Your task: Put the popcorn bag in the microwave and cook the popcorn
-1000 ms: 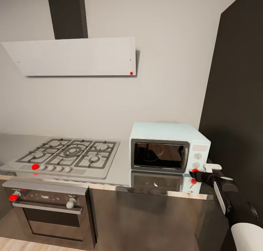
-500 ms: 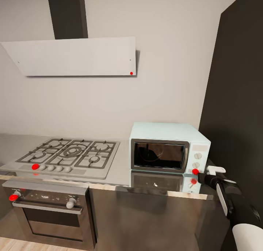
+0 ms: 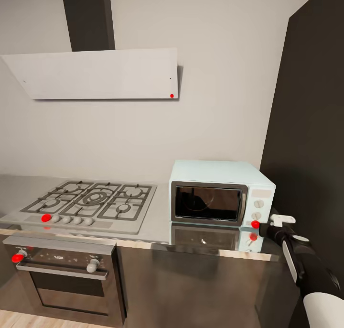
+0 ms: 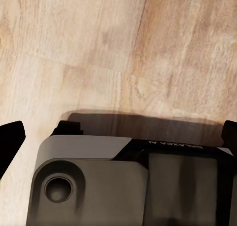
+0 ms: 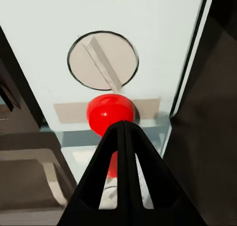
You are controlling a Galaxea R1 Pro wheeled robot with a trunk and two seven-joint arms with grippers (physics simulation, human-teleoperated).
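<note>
Right gripper (image 3: 263,228), head view: its tip sits just beside the red button (image 3: 255,224) low on the microwave (image 3: 222,198), door shut. Right wrist view: fingers (image 5: 123,157) pressed together, button (image 5: 110,112) dead ahead, knob (image 5: 102,62) beyond. Left wrist view: wooden floor (image 4: 118,48).

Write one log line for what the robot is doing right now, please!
stage: at microwave front | right claw: shut, tip by red button under lower knob | door: closed | left claw: over wood floor
</note>
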